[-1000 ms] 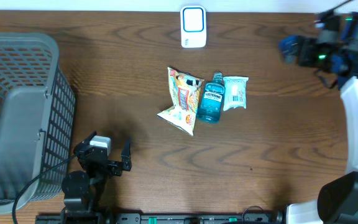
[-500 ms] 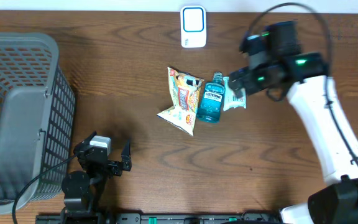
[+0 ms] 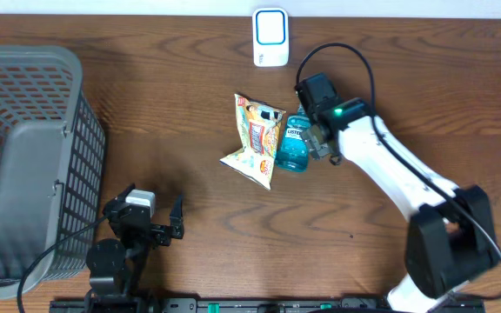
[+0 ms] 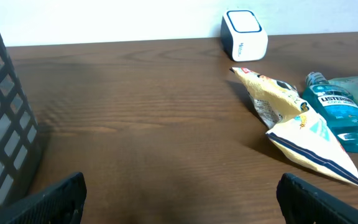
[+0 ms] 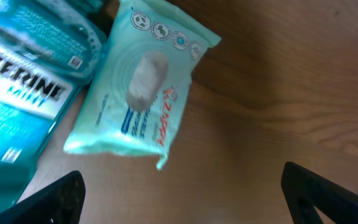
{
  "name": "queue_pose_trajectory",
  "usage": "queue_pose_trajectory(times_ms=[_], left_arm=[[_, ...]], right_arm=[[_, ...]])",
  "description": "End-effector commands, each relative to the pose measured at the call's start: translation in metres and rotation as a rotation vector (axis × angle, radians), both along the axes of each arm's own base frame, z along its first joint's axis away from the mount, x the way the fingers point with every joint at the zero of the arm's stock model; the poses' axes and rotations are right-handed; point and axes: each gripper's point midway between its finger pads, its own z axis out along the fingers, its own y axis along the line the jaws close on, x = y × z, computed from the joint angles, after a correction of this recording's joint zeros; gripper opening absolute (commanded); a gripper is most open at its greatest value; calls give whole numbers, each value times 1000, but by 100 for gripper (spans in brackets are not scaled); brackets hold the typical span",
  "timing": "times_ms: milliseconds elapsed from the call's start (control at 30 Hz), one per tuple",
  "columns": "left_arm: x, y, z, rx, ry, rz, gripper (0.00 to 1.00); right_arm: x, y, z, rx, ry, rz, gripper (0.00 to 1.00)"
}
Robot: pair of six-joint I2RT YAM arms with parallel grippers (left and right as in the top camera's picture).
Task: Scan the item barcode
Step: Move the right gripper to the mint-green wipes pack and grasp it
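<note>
Teal wipes pack (image 5: 138,87) lay flat beside Listerine bottle (image 5: 17,93), unlifted; right gripper (image 5: 185,196) hung over it, jaws apart, empty. Left gripper (image 4: 185,199) idle, jaws apart. Grab & pass at scanner (image 3: 270,36) prob. all pending.

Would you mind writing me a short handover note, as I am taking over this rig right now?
Left gripper: open, empty, near the basket, away from the items.
Right gripper: open, empty, hovers over the wipes pack, beside the mouthwash bottle.
Things: snack bag, bottle and wipes lie together mid-table; the white scanner stands at the far edge.
Done: the approach; no item is held.
Left: grasp an item and show its barcode to the scanner.
</note>
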Motion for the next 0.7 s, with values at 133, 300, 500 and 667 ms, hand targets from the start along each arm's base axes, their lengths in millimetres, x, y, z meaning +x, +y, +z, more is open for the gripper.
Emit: queue_pose_trajectory(times_ms=[133, 300, 500, 667], left_arm=[[-1, 1, -11, 11, 29, -3, 98], [-1, 0, -11, 11, 29, -3, 98], [-1, 0, -11, 11, 29, -3, 98], [-1, 0, -11, 11, 29, -3, 98]], right_arm=[[6, 16, -31, -109, -18, 15, 93], [10, 29, -46, -200, -57, 53, 99], [13, 26, -61, -279, -71, 49, 97], [18, 26, -63, -255, -100, 12, 93]])
